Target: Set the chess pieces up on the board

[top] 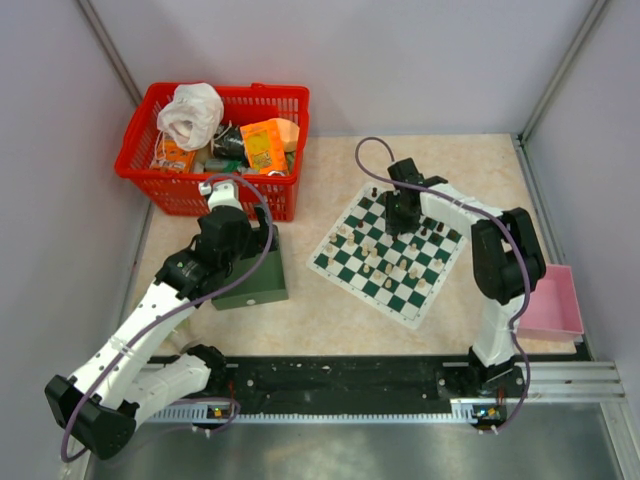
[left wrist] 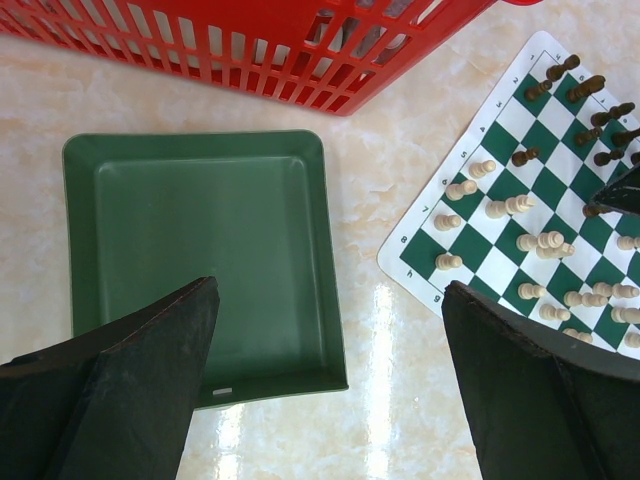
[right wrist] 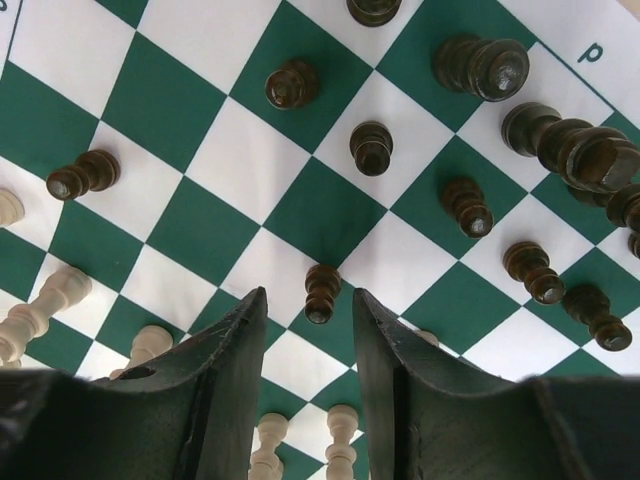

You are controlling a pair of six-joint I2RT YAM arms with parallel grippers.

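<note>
While the right tool (right wrist: 308, 296) hangs low over the board (right wrist: 325, 215), its jaws stand narrowly apart around a dark pawn (right wrist: 320, 292), apparently touching neither side. Left tool (left wrist: 330, 290): spread wide, holding nothing, above the green tray (left wrist: 190, 140) on the counter (left wrist: 385, 330) beside the board.

Progress, judged: roughly midway. The chess pieces seen are all on the board, dark pieces (right wrist: 480, 66) at one end and cream pieces (left wrist: 545, 242) at the other. Ranks are not formed; pieces sit scattered over several rows, and the cream ones stand upright. Left to do: align both sides.
</note>
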